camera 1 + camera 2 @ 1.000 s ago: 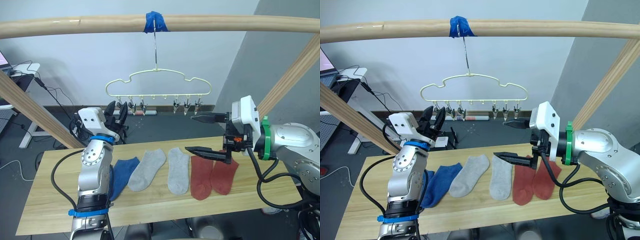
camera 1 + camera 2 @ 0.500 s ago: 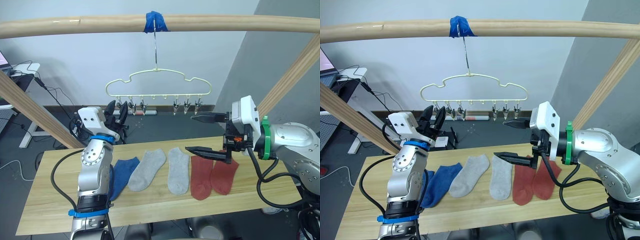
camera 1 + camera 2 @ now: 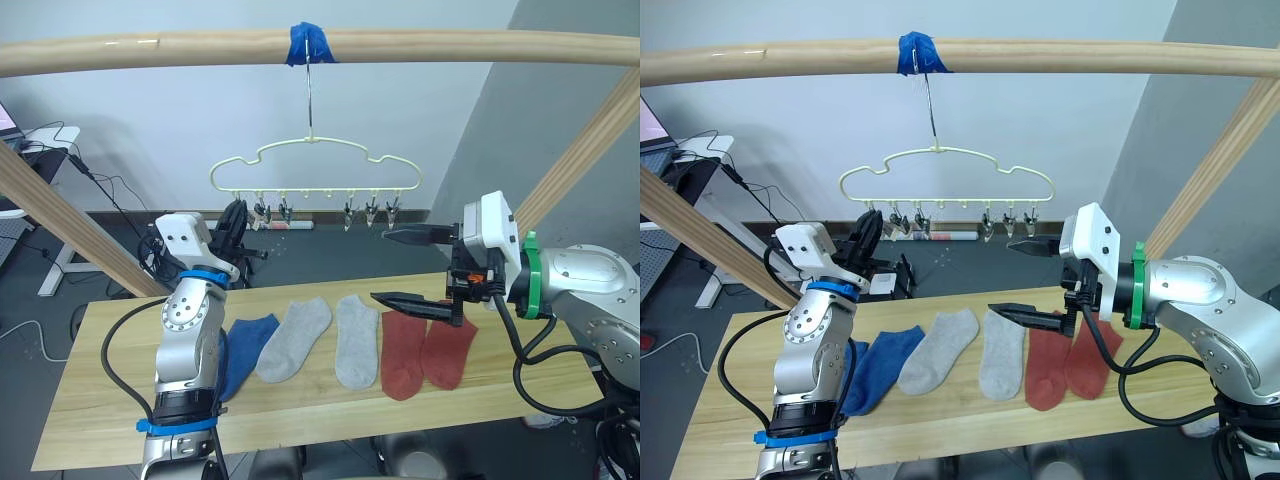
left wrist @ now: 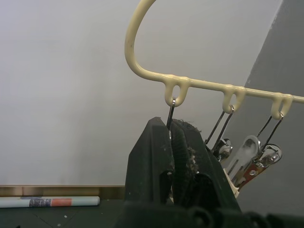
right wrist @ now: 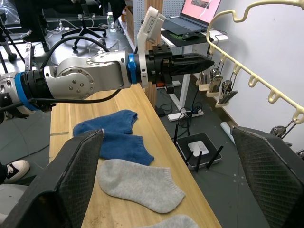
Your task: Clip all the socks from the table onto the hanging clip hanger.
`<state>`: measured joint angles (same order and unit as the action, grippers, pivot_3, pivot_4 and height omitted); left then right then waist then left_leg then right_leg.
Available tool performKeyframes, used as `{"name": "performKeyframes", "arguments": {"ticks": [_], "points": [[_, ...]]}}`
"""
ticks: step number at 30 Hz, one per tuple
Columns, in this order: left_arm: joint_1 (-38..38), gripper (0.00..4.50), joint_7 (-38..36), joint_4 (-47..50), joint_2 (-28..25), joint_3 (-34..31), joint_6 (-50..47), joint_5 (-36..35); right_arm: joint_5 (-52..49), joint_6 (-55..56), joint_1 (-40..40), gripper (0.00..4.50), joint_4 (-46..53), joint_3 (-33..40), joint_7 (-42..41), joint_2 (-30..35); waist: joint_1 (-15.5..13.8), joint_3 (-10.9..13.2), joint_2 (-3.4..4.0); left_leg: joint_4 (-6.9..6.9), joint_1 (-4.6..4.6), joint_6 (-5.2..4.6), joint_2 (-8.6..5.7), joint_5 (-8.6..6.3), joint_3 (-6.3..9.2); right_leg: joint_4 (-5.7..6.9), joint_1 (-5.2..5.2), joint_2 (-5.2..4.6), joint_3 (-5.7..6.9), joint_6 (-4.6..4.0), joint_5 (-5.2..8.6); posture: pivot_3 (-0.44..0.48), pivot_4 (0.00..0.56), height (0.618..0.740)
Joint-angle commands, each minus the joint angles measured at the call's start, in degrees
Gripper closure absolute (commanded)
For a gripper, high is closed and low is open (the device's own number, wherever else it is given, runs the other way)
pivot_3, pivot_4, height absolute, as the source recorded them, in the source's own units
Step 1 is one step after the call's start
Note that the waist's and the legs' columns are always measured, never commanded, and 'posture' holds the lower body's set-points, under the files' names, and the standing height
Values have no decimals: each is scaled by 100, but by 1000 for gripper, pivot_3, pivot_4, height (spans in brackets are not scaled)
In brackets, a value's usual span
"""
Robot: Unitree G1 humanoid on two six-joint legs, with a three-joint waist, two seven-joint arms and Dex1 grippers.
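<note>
My left gripper (image 3: 234,214) is raised to the leftmost clip (image 4: 171,108) of the hanger (image 3: 315,165), fingers pressed together on that clip; its lower part is hidden between them, so I cannot make out how it sits. The hanger is thin pale-yellow wire with a wavy, cloud-like outline, hung by a long metal hook from blue tape (image 3: 309,44) on the wooden pole (image 3: 450,46) overhead. Its other clips dangle empty just beside my left fingertips, in a row running toward my right arm.

My right gripper (image 3: 400,267) hovers with its fingers wide apart, holding nothing, one finger level with the clips and the other just above the red socks.

The socks lie on the table (image 3: 500,395) below both grippers, none held. The blue pair (image 5: 118,134) is nearest my left arm, partly hidden behind it in the head views and overlapping in the right wrist view. Next come two grey socks (image 3: 294,339), side by side and slightly splayed. The two red socks (image 3: 404,351) lie under my right gripper, touching along their edges, the far one partly covered by my lower finger.
</note>
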<state>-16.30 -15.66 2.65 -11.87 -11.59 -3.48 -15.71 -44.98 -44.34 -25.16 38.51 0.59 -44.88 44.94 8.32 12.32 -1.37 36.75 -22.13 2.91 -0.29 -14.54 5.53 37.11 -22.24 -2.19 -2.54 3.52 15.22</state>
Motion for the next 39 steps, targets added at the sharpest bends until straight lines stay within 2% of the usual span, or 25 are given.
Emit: {"name": "performKeyframes", "arguments": {"ticks": [1,8,12,16,20,24,33,36,39], "points": [[80,4497,-44,380,-129,-14,-53,-40,160,109,131,0,67,-13,25,40,0,11,1,0,0,0,0,0,0,0,0,0,0,1,1,-292,224,740],[344,4497,-249,1020,-510,-68,-629,-241,1285,384,1111,0,-183,-239,630,16,-23,166,-5,0,-6,0,2,0,0,1,-5,-1,-2,1,0,-265,273,740],[489,4497,-452,1537,-902,-191,-1195,-557,2249,581,1889,0,-529,-287,1606,-342,-31,281,-12,-3,-12,1,7,0,6,3,-11,3,2,1,0,-232,312,740],[573,4497,-611,1878,-1200,-282,-1643,-880,2723,575,2475,0,-685,-43,2304,-772,-38,413,3,-3,-23,1,7,0,0,6,-23,1,-5,1,0,-222,327,740],[607,4497,-729,2092,-1417,-372,-2037,-1195,3072,650,2851,0,-975,118,2901,-1332,-41,453,9,1,-72,2,7,1,-3,23,-83,2,-10,-3,-3,-209,343,740],[588,4497,-748,2206,-1546,-406,-2282,-1365,3442,939,2954,0,-1658,124,3401,-1918,-42,534,3,5,-77,3,6,2,-9,62,-106,1,-17,-4,-2,-193,356,740],[462,4497,-776,2175,-1645,-416,-2384,-1409,3768,1688,2640,0,-3030,155,3483,-2496,-39,604,17,9,-72,4,7,3,-18,72,-111,3,-26,8,5,-188,360,740],[437,4497,-791,2143,-1651,-410,-2383,-1405,3625,1612,2505,0,-3355,344,3545,-2710,-47,608,17,8,-74,4,7,3,-17,73,-112,2,-26,4,3,-188,360,740],[409,4497,-788,2129,-1639,-382,-2382,-1400,3110,927,2275,0,-3650,810,3652,-3123,-42,610,14,8,-75,4,7,2,-20,72,-113,2,-30,-4,-2,-188,360,740]]}}
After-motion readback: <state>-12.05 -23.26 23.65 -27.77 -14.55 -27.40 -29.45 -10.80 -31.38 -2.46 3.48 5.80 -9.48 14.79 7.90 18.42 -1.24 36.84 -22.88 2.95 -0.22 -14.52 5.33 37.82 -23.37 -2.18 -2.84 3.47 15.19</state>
